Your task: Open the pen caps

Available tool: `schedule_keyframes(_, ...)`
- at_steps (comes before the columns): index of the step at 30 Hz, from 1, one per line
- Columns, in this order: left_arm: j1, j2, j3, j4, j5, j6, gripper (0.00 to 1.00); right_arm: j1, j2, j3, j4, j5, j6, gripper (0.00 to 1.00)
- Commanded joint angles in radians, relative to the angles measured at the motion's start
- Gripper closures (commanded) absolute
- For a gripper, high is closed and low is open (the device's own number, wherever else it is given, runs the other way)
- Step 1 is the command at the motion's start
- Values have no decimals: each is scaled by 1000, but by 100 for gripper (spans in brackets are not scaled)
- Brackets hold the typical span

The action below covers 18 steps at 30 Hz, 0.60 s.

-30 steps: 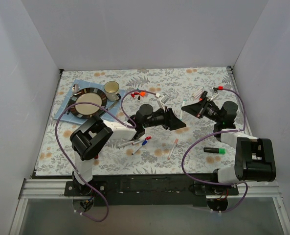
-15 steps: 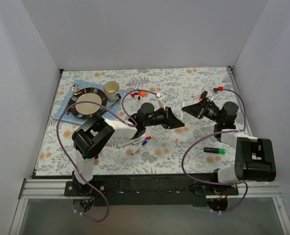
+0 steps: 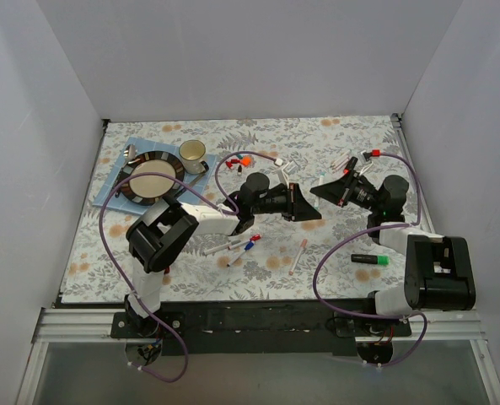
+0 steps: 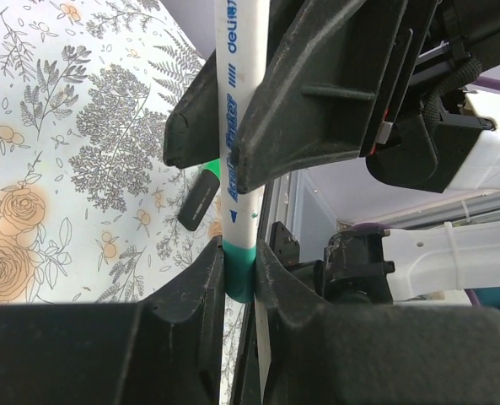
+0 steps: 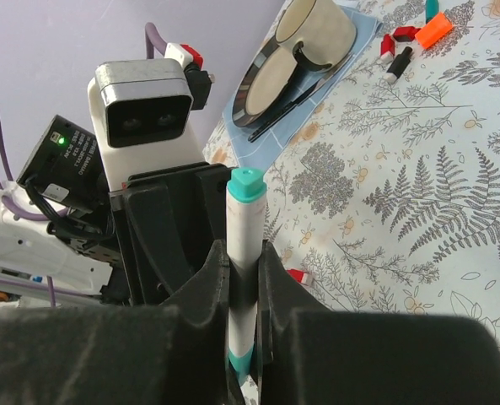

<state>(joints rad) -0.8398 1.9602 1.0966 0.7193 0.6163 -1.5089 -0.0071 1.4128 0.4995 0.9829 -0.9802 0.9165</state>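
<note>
Both arms locked on one pen, mid-frame over the table (image 3: 334,135)
Left fingers (image 4: 207,266) pinch tight on the teal cap (image 4: 239,274), bottom centre of the left wrist view; right fingers (image 5: 214,274) clamp the white pen body (image 5: 243,245); cap sits flush against it; loose red and orange caps (image 3: 244,159) lie upper left

Pen (image 4: 237,126) white, blue lettering; cap (image 4: 239,270) teal; tablecloth (image 4: 64,169) white, grey ferns, orange roses.

the white pen (image 4: 234,84) reads "deli" in blue print.
</note>
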Motion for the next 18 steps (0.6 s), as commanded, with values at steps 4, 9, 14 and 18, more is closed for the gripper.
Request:
schedule_keyframes(4,-24,-13,-35,-69,151,-36,100,-53,20,102,106,47,-31,99)
schedule_keyframes(9,-56,-111,-162,-119,180,-30,100,-128,35,163,79,150,-65,99)
schedule_keyframes(14,-87,-204,-299,-161,172,-22,100,-143,72,182,144,176,15,99)
schedule_keyframes(18,-94,-259,-365,-166,187,-25,100,-149,84,160,189,181,64,99)
